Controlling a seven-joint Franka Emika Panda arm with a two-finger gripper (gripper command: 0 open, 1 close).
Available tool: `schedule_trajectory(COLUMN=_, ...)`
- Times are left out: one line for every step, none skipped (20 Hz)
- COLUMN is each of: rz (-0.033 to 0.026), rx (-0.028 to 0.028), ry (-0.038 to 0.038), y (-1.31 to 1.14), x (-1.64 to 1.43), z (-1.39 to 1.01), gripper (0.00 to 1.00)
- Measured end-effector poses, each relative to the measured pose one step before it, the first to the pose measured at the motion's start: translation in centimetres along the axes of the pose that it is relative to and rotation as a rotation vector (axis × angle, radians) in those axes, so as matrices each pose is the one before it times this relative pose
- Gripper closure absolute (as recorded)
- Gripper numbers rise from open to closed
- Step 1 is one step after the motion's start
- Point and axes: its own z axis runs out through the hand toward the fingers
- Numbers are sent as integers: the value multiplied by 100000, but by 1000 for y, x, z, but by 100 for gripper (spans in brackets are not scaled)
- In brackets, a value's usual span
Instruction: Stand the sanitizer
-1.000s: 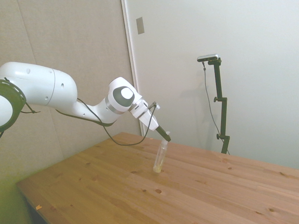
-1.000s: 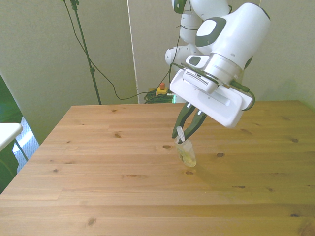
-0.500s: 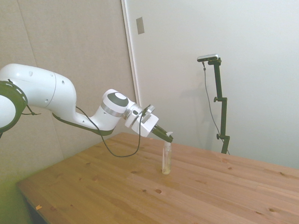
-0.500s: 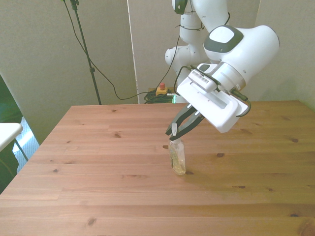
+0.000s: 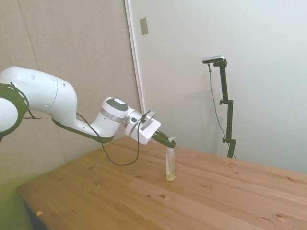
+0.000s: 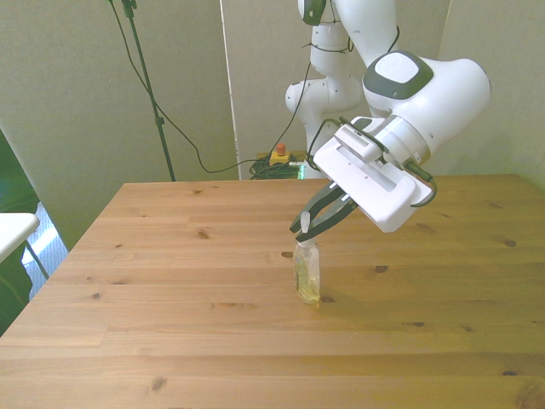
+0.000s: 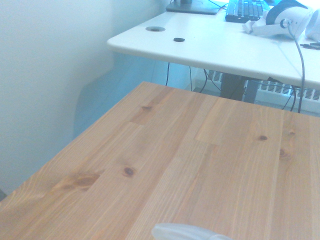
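My claw [image 6: 306, 228] pinches narrow on the white pump top of the sanitizer [image 6: 307, 273], which stands upright near the middle of the wooden surface [image 6: 170, 298], its long axis vertical, directly below my fingertips.

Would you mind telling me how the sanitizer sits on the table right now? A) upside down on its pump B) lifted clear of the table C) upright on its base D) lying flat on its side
C: the sanitizer stands upright on the table, with the claw at its pump top.
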Motion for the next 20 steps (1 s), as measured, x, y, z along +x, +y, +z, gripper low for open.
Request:
schedule_trajectory(rz=-386, rx=-258, ry=88, y=162, x=-164, z=41, gripper=100)
schedule_trajectory(rz=-389, rx=-225, ry=105, y=150, x=-178, z=69, gripper=100)
schedule_trajectory(rz=-248, rx=113, ry=257, y=21, x=-53, z=-14, gripper=0)
schedule_trajectory(rz=-252, rx=-63, ry=18, y=20, x=-39, z=-36, gripper=0)
schedule_trajectory(rz=-89, rx=39, ry=-136, y=5, x=-50, z=-71, gripper=0)
schedule_trajectory(rz=-18, rx=35, ry=-139, y=-10, x=-33, z=-51, gripper=0)
schedule_trajectory(rz=-64, rx=6, ry=-102, y=-7, x=-17, z=-27, gripper=0)
schedule_trajectory(rz=-27, rx=-20, ry=-37, y=-1, x=-1, z=0, gripper=0)
schedule_trajectory(rz=5, rx=-26, ry=6, y=-6, x=17, z=19, gripper=0)
schedule_trajectory(rz=-11, rx=19, ry=-32, y=-3, x=-11, z=-17, gripper=0)
schedule_trajectory(rz=-43, rx=36, ry=-70, y=6, x=-32, z=-38, gripper=0)
schedule_trajectory(rz=-60, rx=47, ry=-97, y=12, x=-45, z=-45, gripper=0)
schedule_trajectory(rz=-43, rx=55, ry=-103, y=5, x=-37, z=-42, gripper=0)
schedule_trajectory(rz=-81, rx=63, ry=-164, y=20, x=-54, z=-41, gripper=0)
schedule_trajectory(rz=-90, rx=43, ry=-122, y=26, x=-57, z=-47, gripper=0)
schedule_trajectory(rz=-93, rx=70, ry=-165, y=22, x=-64, z=-59, gripper=0)
schedule_trajectory(rz=-138, rx=72, ry=-196, y=37, x=-89, z=-78, gripper=0)
schedule_trajectory(rz=-159, rx=20, ry=-188, y=57, x=-101, z=-73, gripper=0)
schedule_trajectory(rz=-148, rx=-1, ry=-195, y=60, x=-90, z=-50, gripper=0)
schedule_trajectory(rz=-102, rx=15, ry=-227, y=48, x=-72, z=-29, gripper=0)
